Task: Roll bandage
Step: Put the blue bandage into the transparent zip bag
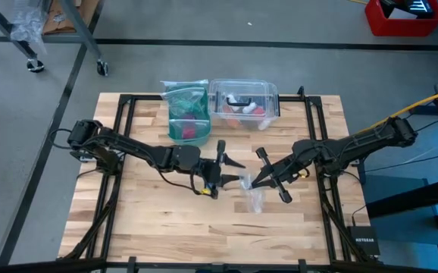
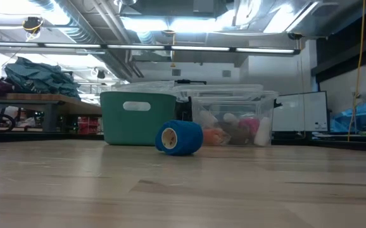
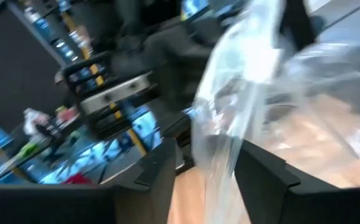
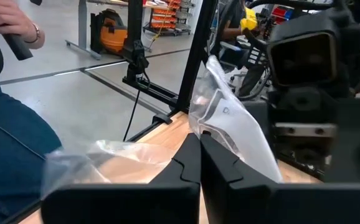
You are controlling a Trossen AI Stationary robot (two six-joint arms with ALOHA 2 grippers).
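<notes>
The bandage (image 2: 178, 138) is a bright blue roll lying on its side on the table, its cardboard core facing the low view; I cannot make it out in the high view. A clear plastic zip bag (image 1: 251, 193) is between my two grippers at mid-table. My right gripper (image 1: 254, 181) is shut on the bag (image 4: 223, 118). My left gripper (image 1: 236, 172) is open, with a strip of the bag (image 3: 230, 130) running between its fingers (image 3: 158, 171). I cannot tell whether they touch it. My right gripper pinches the clear bag's edge (image 4: 206, 132) between its two shut fingertips, coming level from the table's right side. The bag's upper part stands above the fingers, and another part (image 1: 254, 201) hangs slack above the table.
A teal bin (image 1: 187, 114) and a clear plastic box (image 1: 243, 102) with small pink and white items stand at the table's far edge. A person's hand and leg (image 4: 9, 124) show beyond the table in the right wrist view. Bare wood lies toward the near edge (image 1: 204, 235).
</notes>
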